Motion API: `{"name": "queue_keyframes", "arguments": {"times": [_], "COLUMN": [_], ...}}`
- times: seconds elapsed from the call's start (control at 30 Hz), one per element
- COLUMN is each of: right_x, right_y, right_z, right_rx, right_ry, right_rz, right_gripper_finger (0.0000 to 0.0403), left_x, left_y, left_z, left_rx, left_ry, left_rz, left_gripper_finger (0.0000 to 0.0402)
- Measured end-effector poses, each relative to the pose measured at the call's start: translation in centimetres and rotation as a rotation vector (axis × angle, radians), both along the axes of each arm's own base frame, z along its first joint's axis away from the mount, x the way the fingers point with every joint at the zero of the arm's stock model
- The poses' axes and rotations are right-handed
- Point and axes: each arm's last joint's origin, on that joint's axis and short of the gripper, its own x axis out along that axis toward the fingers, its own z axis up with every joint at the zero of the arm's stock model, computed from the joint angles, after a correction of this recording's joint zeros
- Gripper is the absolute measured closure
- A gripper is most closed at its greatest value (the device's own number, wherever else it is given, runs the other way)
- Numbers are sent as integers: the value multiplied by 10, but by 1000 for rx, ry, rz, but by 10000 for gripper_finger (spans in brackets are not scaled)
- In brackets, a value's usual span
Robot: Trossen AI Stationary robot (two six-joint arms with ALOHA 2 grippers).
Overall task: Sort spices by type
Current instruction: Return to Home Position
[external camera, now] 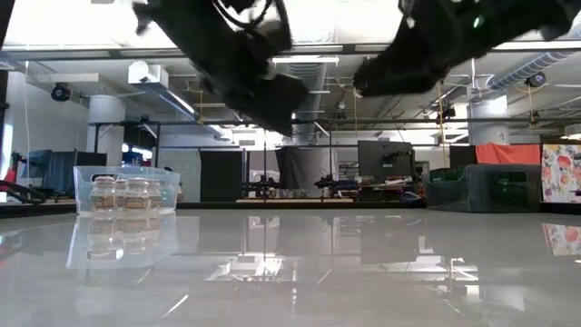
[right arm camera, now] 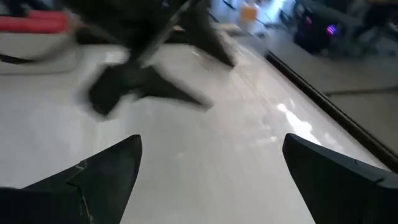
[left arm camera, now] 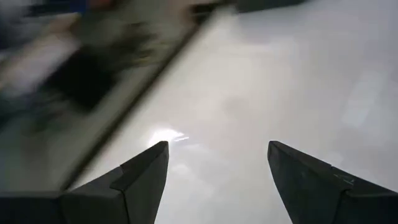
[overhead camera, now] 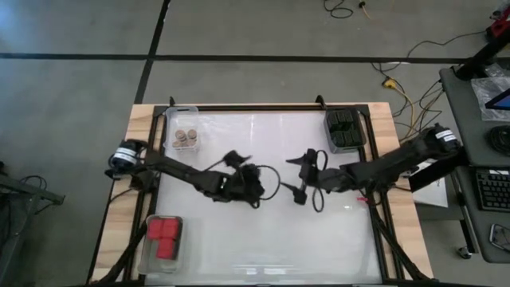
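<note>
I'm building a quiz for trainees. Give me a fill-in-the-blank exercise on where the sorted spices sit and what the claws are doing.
1. In the high view, the lower-left tray holds the ____ spices.
2. The black boxes sit at the upper ____ of the high view.
3. The left claw and right claw are both ____, holding nothing.
Missing words: red; right; open.

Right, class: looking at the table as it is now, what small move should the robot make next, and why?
Probably draw both arms back from the centre to rest. The red containers, black boxes and tan-topped jars each sit grouped apart from the others. No spice shows loose on the table, and the left gripper and right gripper are open, holding nothing.
</note>
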Motion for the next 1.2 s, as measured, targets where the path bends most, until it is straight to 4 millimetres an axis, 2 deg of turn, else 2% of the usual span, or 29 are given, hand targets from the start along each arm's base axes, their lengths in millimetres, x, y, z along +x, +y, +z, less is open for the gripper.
{"name": "queue_keyframes", "arguments": {"times": [0.1, 0.2, 0.37, 0.5, 0.57, 0.67, 0.8, 0.93, 1.0, 1.07, 1.2], "right_x": [0, -1, -2, -9, -14, -20, -25, -26, -25, -21, -18], "right_y": [-11, -19, -24, -16, -10, -10, -12, -15, -18, -21, -24], "right_z": [-13, -19, -16, -3, 6, 14, 20, 27, 29, 32, 39], "right_rx": [17, 2, -22, 6, 15, 19, -65, -91, -88, -65, 9], "right_ry": [33, 58, 51, 8, -30, -53, -39, -81, -104, -158, -268], "right_rz": [-45, -68, -78, 4, 53, 37, 54, 48, 34, 6, -25], "right_gripper_finger": [23, 23, 23, 23, 23, 23, 23, 23, 23, 23, 23], "left_x": [10, 9, -5, -40, -66, -101, -138, -159, -164, -169, -175], "left_y": [7, 14, 18, 19, 23, 28, 36, 44, 45, 45, 41], "left_z": [-7, -5, 26, 41, 38, 30, 25, 32, 38, 41, 43], "left_rx": [-92, -85, 9, -65, -101, -145, -120, -42, -104, -123, -182], "left_ry": [-34, -46, -64, -8, 53, 65, 9, -97, -211, -210, -165], "left_rz": [-219, -251, -240, -378, -424, -458, -391, -253, -203, -247, -506], "left_gripper_finger": [143, 143, 143, 143, 143, 143, 143, 143, 143, 143, 143]}}
